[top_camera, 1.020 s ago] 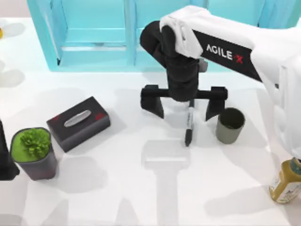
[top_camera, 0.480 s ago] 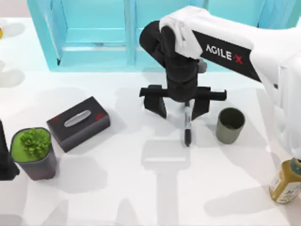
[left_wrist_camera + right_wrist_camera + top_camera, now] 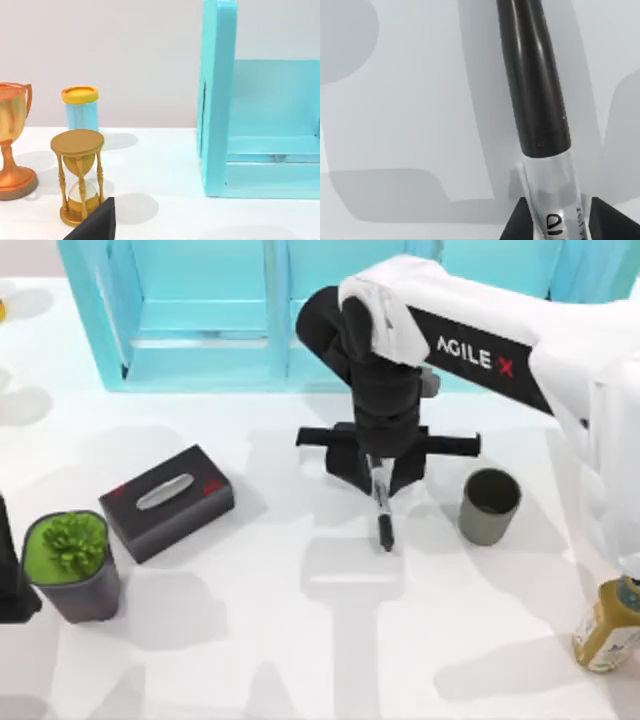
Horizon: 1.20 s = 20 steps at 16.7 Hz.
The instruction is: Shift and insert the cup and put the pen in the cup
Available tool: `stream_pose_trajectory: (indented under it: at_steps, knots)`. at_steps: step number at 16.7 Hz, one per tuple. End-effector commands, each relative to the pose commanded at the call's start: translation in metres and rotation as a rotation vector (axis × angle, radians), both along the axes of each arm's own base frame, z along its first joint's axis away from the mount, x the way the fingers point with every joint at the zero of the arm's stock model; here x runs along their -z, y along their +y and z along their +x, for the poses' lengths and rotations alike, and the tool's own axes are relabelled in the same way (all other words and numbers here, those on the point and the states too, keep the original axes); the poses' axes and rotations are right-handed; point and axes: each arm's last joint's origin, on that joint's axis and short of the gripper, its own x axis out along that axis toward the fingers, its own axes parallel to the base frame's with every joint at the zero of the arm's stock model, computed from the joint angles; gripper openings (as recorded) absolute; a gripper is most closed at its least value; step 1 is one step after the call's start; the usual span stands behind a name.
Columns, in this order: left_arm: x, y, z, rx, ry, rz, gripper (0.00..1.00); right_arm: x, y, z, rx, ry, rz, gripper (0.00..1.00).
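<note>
Right gripper (image 3: 380,483) closed on the pen (image 3: 383,512).
Jaws narrowed from wide open to clamping the marker mid-bench; lift could follow, the cup (image 3: 489,506) standing beside it. Left arm parked.

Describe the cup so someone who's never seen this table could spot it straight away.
Start at the turquoise cabinet along the table's far edge, then look in front of its right part, just right of the right end effector gripping the pen. The cup stands there: plain olive-grey, handleless, dark inside, unlike the plant pot far left.
</note>
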Motion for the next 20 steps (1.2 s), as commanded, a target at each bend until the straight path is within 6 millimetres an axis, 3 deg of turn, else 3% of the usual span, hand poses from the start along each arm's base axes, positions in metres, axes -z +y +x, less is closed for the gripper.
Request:
stream_pose_trajectory:
  at_steps: [3, 4, 9, 20]
  knots:
    - [0.000, 0.000, 0.000, 0.000, 0.000, 0.000, 1.00, 0.000, 0.000, 0.000, 0.000, 0.000, 0.000, 0.00]
    - [0.000, 0.000, 0.000, 0.000, 0.000, 0.000, 1.00, -0.032, 0.008, 0.002, 0.018, -0.066, 0.080, 0.00]
    - [0.000, 0.000, 0.000, 0.000, 0.000, 0.000, 1.00, -0.036, 0.008, -0.010, 0.019, -0.036, 0.055, 0.00]
    - [0.000, 0.000, 0.000, 0.000, 0.000, 0.000, 1.00, -0.117, 0.013, -0.080, 0.019, -0.065, 0.081, 0.00]
